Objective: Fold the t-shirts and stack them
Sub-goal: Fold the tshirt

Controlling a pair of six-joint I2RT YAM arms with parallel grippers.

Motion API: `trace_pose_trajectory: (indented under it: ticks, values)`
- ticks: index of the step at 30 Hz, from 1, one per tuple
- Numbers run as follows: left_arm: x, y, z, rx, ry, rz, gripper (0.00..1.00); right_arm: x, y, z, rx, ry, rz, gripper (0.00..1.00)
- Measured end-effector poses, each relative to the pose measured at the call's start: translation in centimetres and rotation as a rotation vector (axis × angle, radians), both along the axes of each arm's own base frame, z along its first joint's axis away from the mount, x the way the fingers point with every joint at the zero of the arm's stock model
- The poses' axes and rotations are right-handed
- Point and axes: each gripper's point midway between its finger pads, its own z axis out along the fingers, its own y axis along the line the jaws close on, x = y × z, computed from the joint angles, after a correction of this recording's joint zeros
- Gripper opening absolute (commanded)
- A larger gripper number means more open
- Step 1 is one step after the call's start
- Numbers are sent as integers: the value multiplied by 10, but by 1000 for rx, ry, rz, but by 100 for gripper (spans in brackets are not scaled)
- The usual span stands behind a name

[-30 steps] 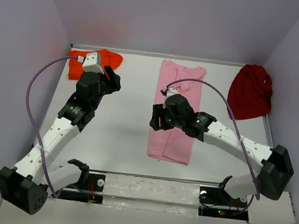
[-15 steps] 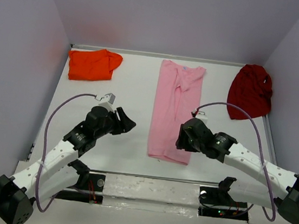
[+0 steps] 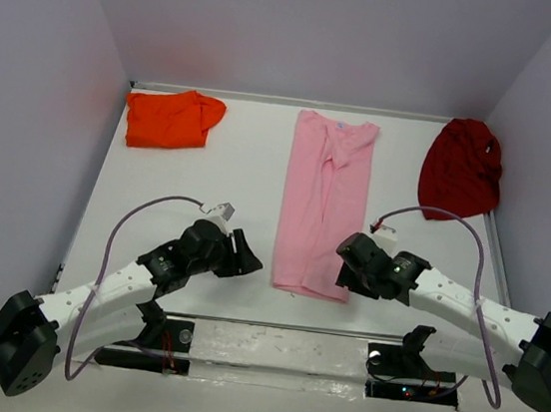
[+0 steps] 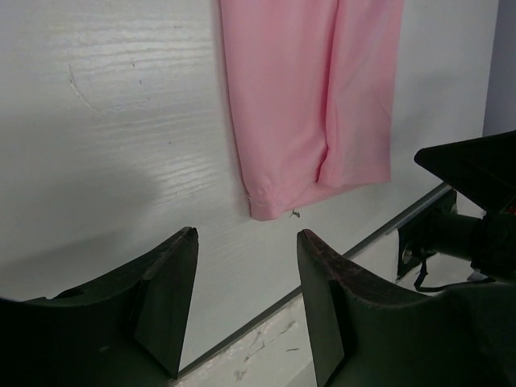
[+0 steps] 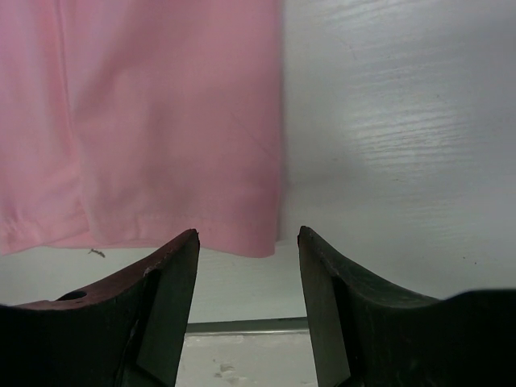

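The orange t-shirt (image 3: 171,119) looks folded at ten o'clock; the pink t-shirt (image 3: 324,207) lies half-folded in the middle; the dark red t-shirt (image 3: 461,169) is bunched at two o'clock; nothing is stacked; the left gripper (image 4: 246,235) and right gripper (image 5: 248,235) are spread apart, empty, near six.

my white wood-grained desk (image 3: 227,190) is boxed in by pale purple walls (image 3: 317,30) along its far, left and right edges. a metal rail (image 3: 281,326) lines the near edge. a tiny dark thread scrap (image 5: 96,252) lies close to that edge.
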Motion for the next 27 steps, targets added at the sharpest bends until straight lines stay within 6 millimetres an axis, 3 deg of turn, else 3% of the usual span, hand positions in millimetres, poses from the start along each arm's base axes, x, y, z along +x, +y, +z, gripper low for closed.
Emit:
trace_pose_trajectory:
  ticks: [5, 13, 18, 27]
  values:
    - [-9, -8, -17, 22, 53, -36, 61, -4, -4, -24, -68, 64, -12, 58]
    - [-18, -23, -29, 37, 76, -90, 61, -4, 2, -35, -69, 91, -11, 57]
    - [-21, -29, -40, 53, 98, -111, 61, -16, -5, -49, -63, 127, -21, 57]
    - [-18, -45, -43, 60, 101, -142, 61, -25, -10, -48, -23, 135, -59, 57]
